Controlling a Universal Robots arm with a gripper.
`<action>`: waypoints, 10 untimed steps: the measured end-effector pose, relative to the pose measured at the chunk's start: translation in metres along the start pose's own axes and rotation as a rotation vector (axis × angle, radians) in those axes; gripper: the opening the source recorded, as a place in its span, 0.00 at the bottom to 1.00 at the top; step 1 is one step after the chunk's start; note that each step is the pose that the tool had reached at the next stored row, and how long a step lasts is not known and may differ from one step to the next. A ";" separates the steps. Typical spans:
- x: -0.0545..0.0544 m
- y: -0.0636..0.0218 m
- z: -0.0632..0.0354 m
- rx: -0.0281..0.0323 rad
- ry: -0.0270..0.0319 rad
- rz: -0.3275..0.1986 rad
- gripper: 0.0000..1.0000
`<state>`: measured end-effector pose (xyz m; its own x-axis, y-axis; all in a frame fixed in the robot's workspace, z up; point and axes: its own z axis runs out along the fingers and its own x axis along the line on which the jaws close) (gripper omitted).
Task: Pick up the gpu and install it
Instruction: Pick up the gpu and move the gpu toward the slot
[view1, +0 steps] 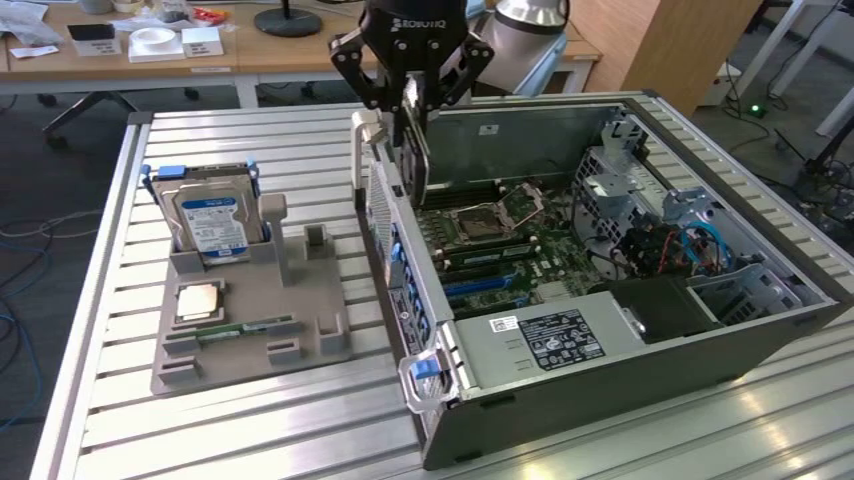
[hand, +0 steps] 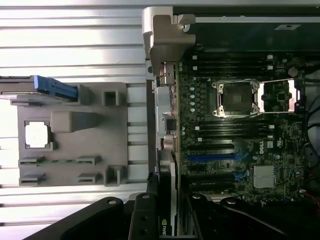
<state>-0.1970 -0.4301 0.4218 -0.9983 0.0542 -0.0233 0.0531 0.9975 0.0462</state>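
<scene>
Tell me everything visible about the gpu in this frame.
The gpu is a thin, flat dark card, held on edge and upright between the jaws of the gripper. It hangs over the open computer case by its perforated wall, above the motherboard, not yet seated. The wrist view shows a green logo on its edge.

We see the gpu (view1: 412, 150), a thin black card, gripped upright on edge over the open computer case's (view1: 627, 395) rear wall.

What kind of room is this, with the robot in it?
Probably a robot lab or workshop. A robot's pincer holds a computer card at an opened computer, all on a metal work table, with cluttered desks behind.
</scene>
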 end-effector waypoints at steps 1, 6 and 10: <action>-0.004 0.0002 0.0001 0.0000 0.0000 0.000 0.27; -0.024 0.0013 0.0006 0.0001 0.0000 0.000 0.27; -0.042 0.0022 0.0010 0.0001 0.0001 0.000 0.27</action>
<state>-0.1552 -0.4301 0.4218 -0.9983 0.0540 -0.0232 0.0529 0.9975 0.0461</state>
